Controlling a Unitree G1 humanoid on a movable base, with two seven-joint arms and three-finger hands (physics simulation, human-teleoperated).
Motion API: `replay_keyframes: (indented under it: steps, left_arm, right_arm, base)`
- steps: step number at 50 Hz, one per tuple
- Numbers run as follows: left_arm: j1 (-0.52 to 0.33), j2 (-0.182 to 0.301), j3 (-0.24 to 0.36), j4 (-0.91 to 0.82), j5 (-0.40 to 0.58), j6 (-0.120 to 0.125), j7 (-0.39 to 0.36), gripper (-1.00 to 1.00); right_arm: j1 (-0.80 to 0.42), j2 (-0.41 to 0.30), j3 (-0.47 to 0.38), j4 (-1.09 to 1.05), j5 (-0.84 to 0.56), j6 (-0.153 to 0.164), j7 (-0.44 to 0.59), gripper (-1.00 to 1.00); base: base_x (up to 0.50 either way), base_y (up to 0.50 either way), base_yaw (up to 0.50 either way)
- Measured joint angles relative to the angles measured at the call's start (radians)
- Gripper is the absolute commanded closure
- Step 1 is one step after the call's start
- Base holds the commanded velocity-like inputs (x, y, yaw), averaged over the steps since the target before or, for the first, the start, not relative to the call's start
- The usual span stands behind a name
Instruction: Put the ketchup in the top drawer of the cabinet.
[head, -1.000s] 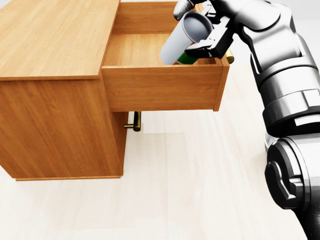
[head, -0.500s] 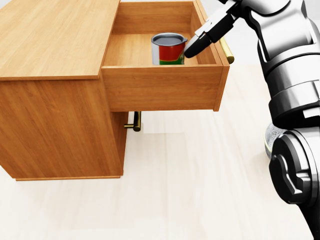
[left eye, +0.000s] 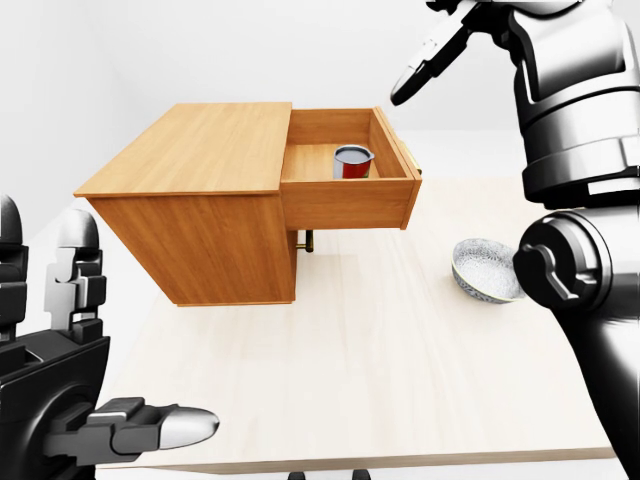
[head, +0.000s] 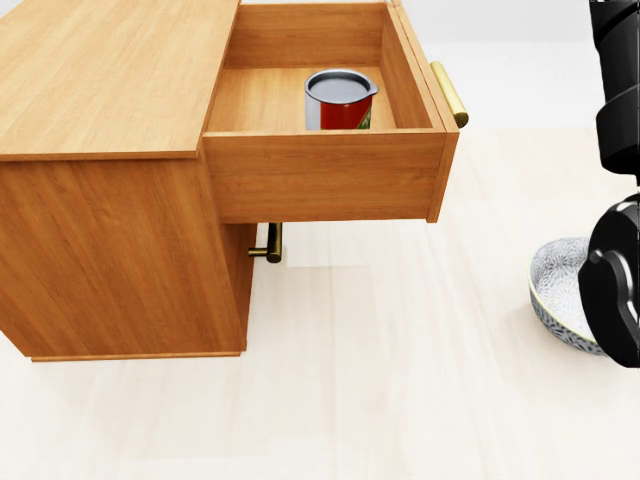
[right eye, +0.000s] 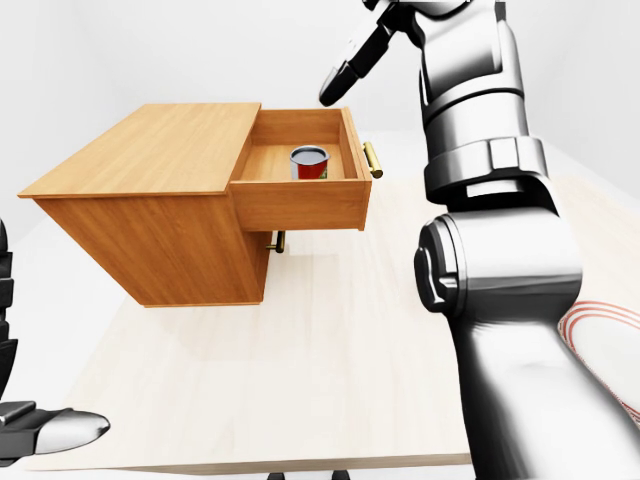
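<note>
Ketchup, one red can-shaped container with a grey rim (head: 340, 99), stands upright inside the pulled-out top drawer (head: 325, 175) of the single orange-brown wooden cabinet (left eye: 200, 200). Two brass handles show: one on the drawer's face (head: 449, 93), one lower (head: 271, 243). One patterned white bowl (left eye: 485, 270) sits to the right on the pale wooden table (left eye: 360, 370), against plain white walls. Right hand (left eye: 425, 62) hangs above the drawer, fingers spread, holding nothing. Left hand (left eye: 75, 400) sits at bottom left, fingers apart.
</note>
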Motion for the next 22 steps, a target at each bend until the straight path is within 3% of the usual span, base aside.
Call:
replay_keyframes:
  steps: [13,22]
  left_arm:
    - [0.011,-0.006,0.012,0.0,-0.014,0.0,-0.008,-1.0]
    - [0.015,-0.01,0.016,0.0,-0.019,0.0,-0.014,-1.0]
  right_arm:
    - [-0.1,-0.039,0.001,-0.128,-0.007,0.0,0.088,-1.0]
    - [-0.021,-0.071,-0.013,-0.443,0.011,0.0,0.141,-1.0]
  base:
    - [0.0,0.0,0.0]
    - [0.0,0.0,0.0]
